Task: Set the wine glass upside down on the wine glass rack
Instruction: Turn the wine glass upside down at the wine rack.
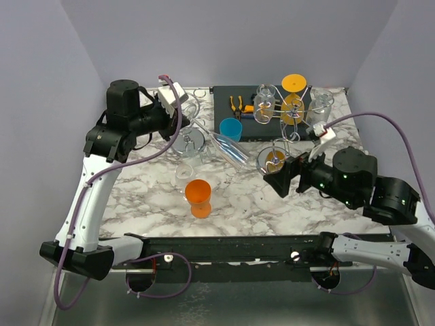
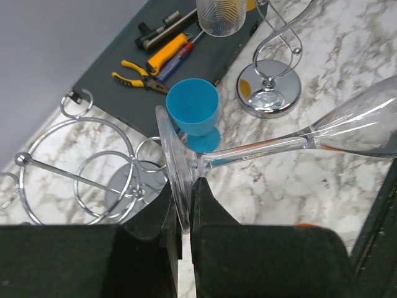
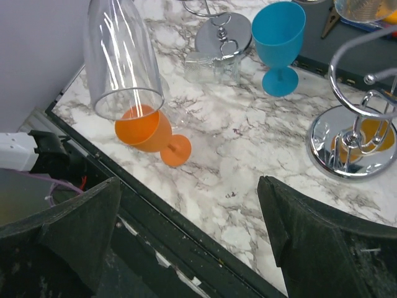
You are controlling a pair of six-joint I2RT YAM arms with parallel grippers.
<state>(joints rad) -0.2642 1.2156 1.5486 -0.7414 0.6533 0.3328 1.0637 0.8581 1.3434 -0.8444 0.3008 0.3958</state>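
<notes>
The marbled worktop (image 1: pixel 156 197) carries everything. The left pincer (image 2: pixel 184 205) comes in from 10 o'clock, and its jaws are pressed together on the rim of the wine glass's foot. The right pincer (image 3: pixel 192 211) hangs at 4 o'clock with its jaws spread wide and nothing between them. A ringed chrome rack (image 2: pixel 80 167) stands just beside the left pincer, and a curled chrome rack (image 2: pixel 270 93) stands further off at 1 o'clock. The wine glass (image 2: pixel 260 149) is held roughly level above the worktop. Its stem runs from the left pincer towards 4 o'clock, and its open bowl faces the right pincer, clear of those fingers (image 3: pixel 310 236). A blue goblet (image 1: pixel 230 129) stands upright at the glass's 12 o'clock. An orange goblet (image 1: pixel 198 197) stands at its 7 o'clock.
</notes>
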